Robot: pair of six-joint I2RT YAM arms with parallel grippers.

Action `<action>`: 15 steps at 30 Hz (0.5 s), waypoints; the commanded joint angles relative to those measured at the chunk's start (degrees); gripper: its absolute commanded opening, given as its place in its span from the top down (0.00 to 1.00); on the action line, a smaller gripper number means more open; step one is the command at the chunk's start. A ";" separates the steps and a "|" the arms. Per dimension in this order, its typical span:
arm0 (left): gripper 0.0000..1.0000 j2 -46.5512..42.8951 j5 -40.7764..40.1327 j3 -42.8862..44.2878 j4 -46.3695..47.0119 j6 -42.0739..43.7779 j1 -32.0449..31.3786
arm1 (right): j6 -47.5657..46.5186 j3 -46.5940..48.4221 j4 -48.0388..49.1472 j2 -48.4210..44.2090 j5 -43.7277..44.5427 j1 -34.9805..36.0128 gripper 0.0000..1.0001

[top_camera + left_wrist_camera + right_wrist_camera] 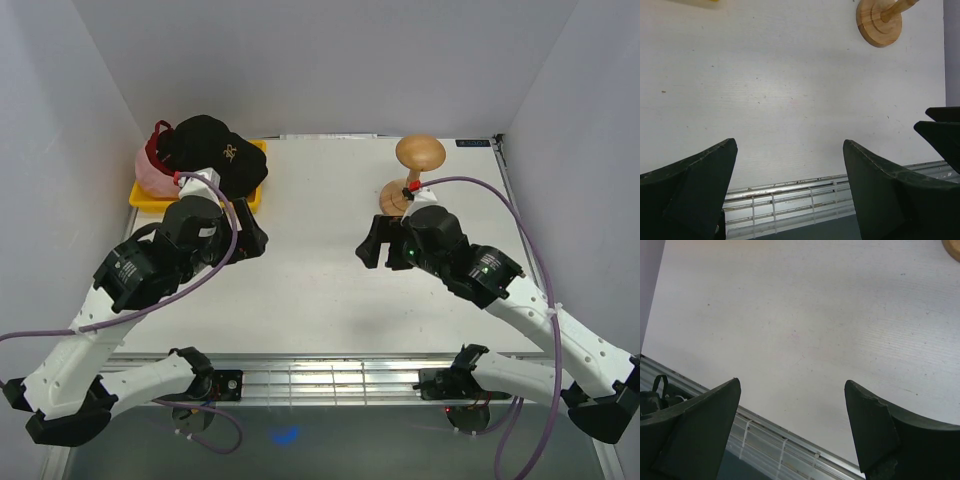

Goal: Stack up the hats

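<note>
While the left tool (789,141) and right tool (792,381) gape empty, the white table (310,200) lies between grey walls (330,60).

The top hat (205,145) is black with a small pale logo on it. A pink hat (150,175) peeks out beside it, and a bit of a dark red hat (154,138) shows at the edge. The tray (140,197) is bright yellow. The wooden stand (420,152) is light brown, like honey. The table (310,290) is white with tiny dark specks. The left arm (90,340) and the right arm (560,325) are white with black parts, and each has a purple cable (200,285). The left gripper (789,145) and the right gripper (792,384) are black. The walls (320,60) are pale grey. There is a small blue mark (287,435) too.
</note>
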 commanded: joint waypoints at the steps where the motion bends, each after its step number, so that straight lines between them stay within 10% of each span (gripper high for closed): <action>1: 0.02 -1.87 0.30 1.55 1.13 1.39 -0.17 | -0.73 1.74 1.33 -2.08 1.54 -0.16 0.11; 15: 0.02 0.94 -1.72 3.74 0.52 0.43 -0.09 | -2.49 2.18 1.68 -1.91 0.05 -0.16 0.11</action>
